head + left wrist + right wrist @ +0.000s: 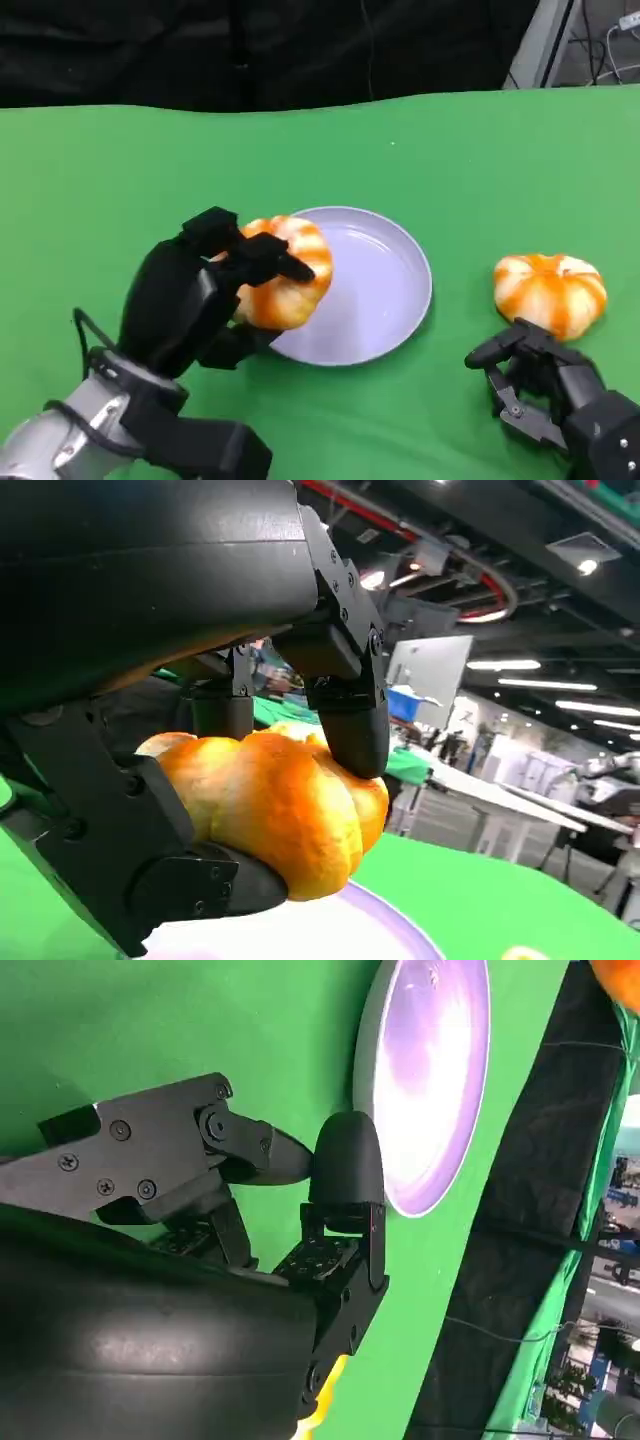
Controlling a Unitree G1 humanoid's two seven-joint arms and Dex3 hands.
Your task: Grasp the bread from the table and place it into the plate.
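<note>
Over the near-left rim of the lavender plate (390, 290): one orange-striped bread (285, 275) gripped in the left hand (195, 300), fingers (350, 710) clamped across its top. On the green table (100, 180), right of the plate: second bread (550, 290), untouched. Just below it: right hand (545, 385), empty, fingers closed.

Head view: looks down from above the near edge of the table (120, 160), plate (400, 310) mid-frame.
Left wrist view: very close behind the left hand (200, 780), low over the plate (400, 930), facing outward across the table.
Right wrist view: close behind the right hand (300, 1200), turned sideways, facing the plate (430, 1090).
Shared: plate and green table appear in all three views.
</note>
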